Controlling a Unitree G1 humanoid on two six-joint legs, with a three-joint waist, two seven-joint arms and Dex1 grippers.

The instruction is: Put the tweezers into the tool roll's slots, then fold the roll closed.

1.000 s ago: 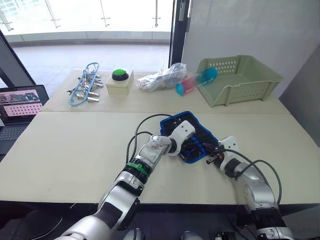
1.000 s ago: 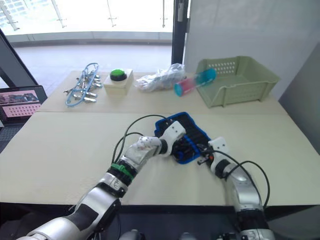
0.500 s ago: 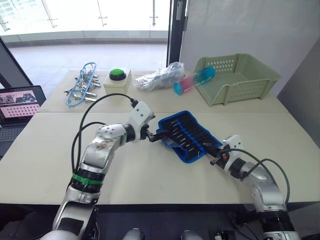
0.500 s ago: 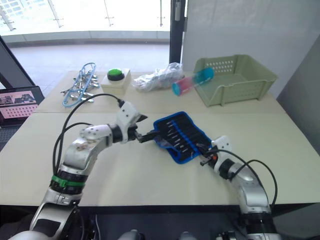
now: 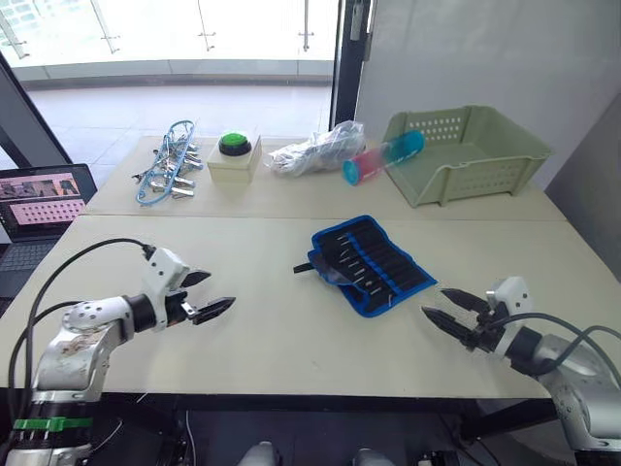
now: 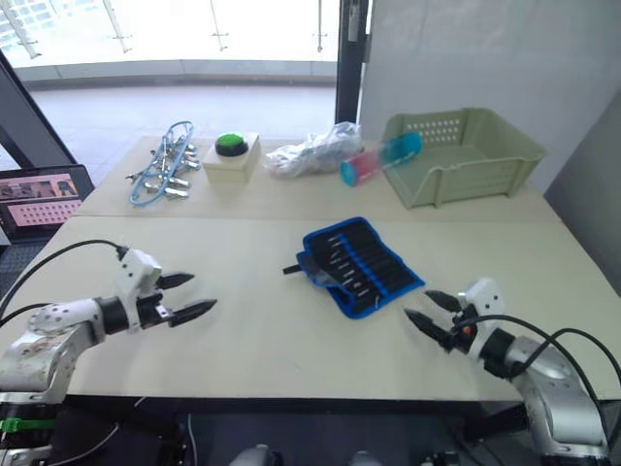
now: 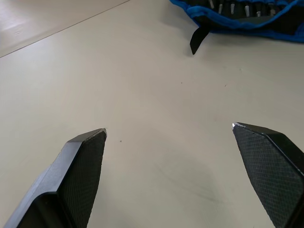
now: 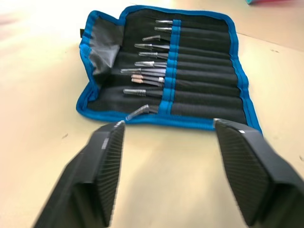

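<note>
tool roll (image 5: 371, 262) lying unfolded, tweezers (image 8: 142, 71) slotted, both grippers spread wide, empty

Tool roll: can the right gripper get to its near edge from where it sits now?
Probably yes. The right gripper is open and pointed at the tool roll, with bare table between them; the left gripper is well off to the other side.

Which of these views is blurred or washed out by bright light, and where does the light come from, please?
Right wrist view: the right gripper's fingers are soft with blur, while the tool roll and its tweezers read clearly; the table's far part is washed out. Left wrist view: fingers sharp, soft even light. Eye views: daylight glares through the windows behind the table.
</note>
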